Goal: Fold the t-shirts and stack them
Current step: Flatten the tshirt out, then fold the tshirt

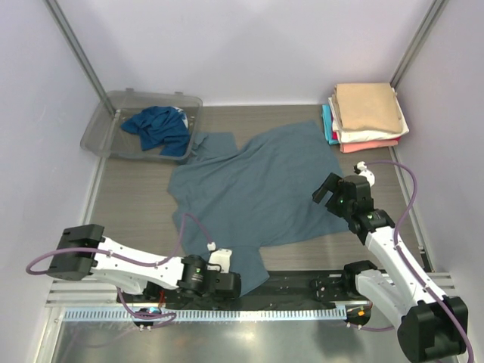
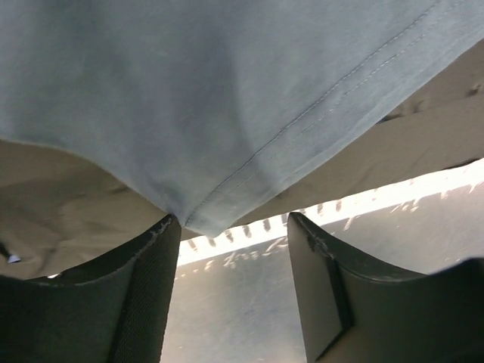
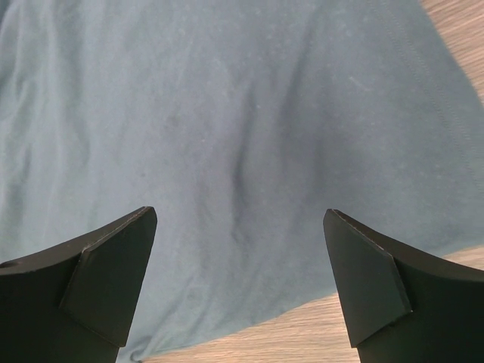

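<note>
With left jaws half open at a hem corner of the slate-blue t-shirt (image 1: 257, 189) and right jaws wide above it, both empty, we risk the thin edge slipping free on closing.

We read no text, label, brand, number or sign in any of the views. The only candidate is a small pale patch on the teal-blue t-shirt (image 1: 155, 128), which lies well apart from the left tool (image 2: 233, 219), toward the far left of the worktop (image 1: 136, 198). That patch is too small for us to make out any marks on it.
</note>
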`<state>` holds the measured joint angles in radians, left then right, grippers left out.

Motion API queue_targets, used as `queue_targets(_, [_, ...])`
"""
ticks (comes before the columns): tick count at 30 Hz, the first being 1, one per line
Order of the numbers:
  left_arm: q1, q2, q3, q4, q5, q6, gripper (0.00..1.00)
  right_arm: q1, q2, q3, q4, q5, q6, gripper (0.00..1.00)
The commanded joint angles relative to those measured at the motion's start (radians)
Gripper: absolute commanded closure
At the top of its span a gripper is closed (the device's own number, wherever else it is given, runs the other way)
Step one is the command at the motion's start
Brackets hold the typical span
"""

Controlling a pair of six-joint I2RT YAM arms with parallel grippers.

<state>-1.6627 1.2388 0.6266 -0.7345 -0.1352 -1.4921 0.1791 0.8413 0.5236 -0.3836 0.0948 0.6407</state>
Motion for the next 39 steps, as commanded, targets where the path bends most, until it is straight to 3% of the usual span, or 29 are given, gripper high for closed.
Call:
queue_targets(1, [-0.006,0.083,0.002,0.081,-0.098,-0.028,0.41,-0.004,-0.018,0.035,-0.008,0.072,-0.03,0.01])
queue_targets(5, [-0.006,0.116,0.012,0.067,-0.139,-0.026,0.6,-0.048,-0.002,0.044,-0.032,0.098,-0.035,0.0])
queue_targets(8, [-0.003,0.091,0.031,0.008,-0.194,-0.025,0.96,-0.122,0.016,0.032,-0.029,0.098,-0.024,0.0])
queue_targets(9, [-0.003,0.077,0.048,-0.021,-0.239,-0.03,1.0,-0.147,0.028,0.032,-0.028,0.095,-0.019,0.0])
queue_targets(12, [0.006,-0.04,0.068,-0.162,-0.34,-0.045,1.0,-0.269,0.086,0.027,-0.028,0.043,-0.022,0.0])
queue_targets(17, [0.095,-0.25,0.001,-0.204,-0.388,-0.017,1.0,-0.446,0.131,-0.016,-0.023,-0.043,-0.001,0.0])
queue_targets(24, [0.234,-0.514,-0.132,-0.178,-0.374,0.046,1.0,-0.478,0.165,-0.148,0.04,-0.124,0.143,0.07])
queue_targets(28, [0.274,-0.527,-0.154,-0.186,-0.354,0.079,1.0,-0.478,0.177,-0.192,0.091,-0.126,0.169,0.11])
queue_targets(31, [0.282,-0.506,-0.163,-0.172,-0.346,0.098,1.0,-0.478,0.188,-0.194,0.106,-0.104,0.168,0.21])
queue_targets(35, [0.285,-0.486,-0.151,-0.161,-0.349,0.118,1.0,-0.478,0.138,-0.204,0.098,-0.107,0.18,0.64])
queue_targets(37, [0.288,-0.486,-0.137,-0.167,-0.356,0.127,1.0,-0.478,0.081,-0.214,0.085,-0.11,0.188,0.73])
queue_targets(39, [0.29,-0.492,-0.12,-0.178,-0.36,0.127,1.0,-0.478,0.041,-0.212,0.048,-0.113,0.191,0.89])
